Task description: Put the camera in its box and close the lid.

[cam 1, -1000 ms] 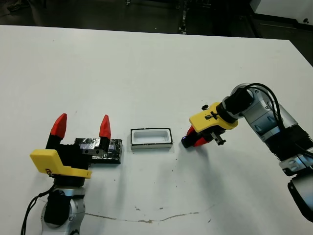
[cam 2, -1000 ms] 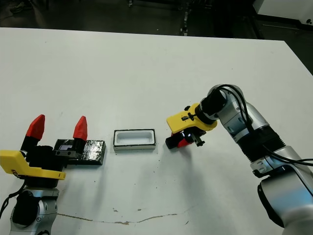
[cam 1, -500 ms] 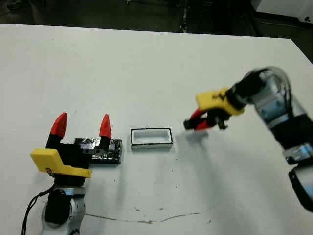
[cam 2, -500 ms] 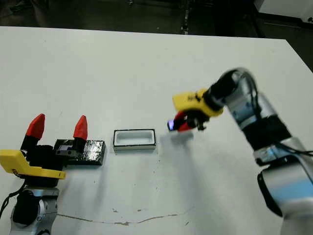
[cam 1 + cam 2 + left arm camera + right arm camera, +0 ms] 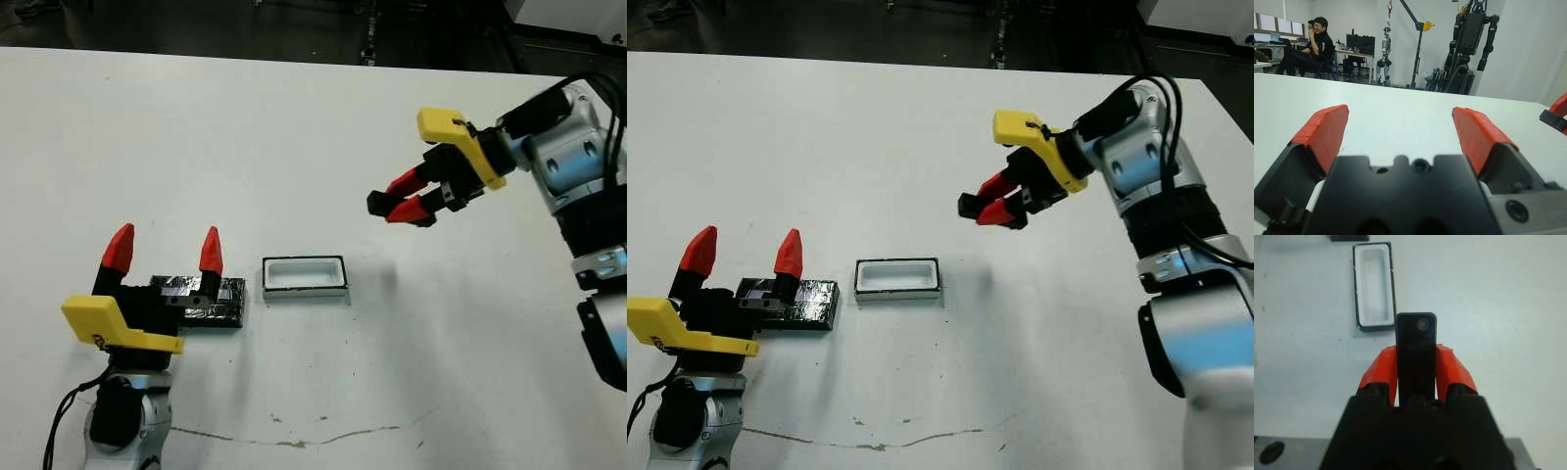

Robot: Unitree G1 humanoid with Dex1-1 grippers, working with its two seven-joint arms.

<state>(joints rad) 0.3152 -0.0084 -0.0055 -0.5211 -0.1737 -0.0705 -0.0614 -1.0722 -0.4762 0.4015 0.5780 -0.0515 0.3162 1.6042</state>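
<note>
Right gripper (image 5: 400,204), pinching our camera (image 5: 1416,352), has risen off the table (image 5: 294,127) since a second ago, right of the box (image 5: 304,275); left gripper (image 5: 165,251) spread beside lid (image 5: 227,301). No writing legible.

Bright, even overhead light (soft shadows), frames mostly sharp.

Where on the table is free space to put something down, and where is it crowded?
The table is bare beyond the box, and along its near edge in front of it. It is crowded on the robot's left, where the left gripper stands by the lid. The right gripper holds the camera in the air.
</note>
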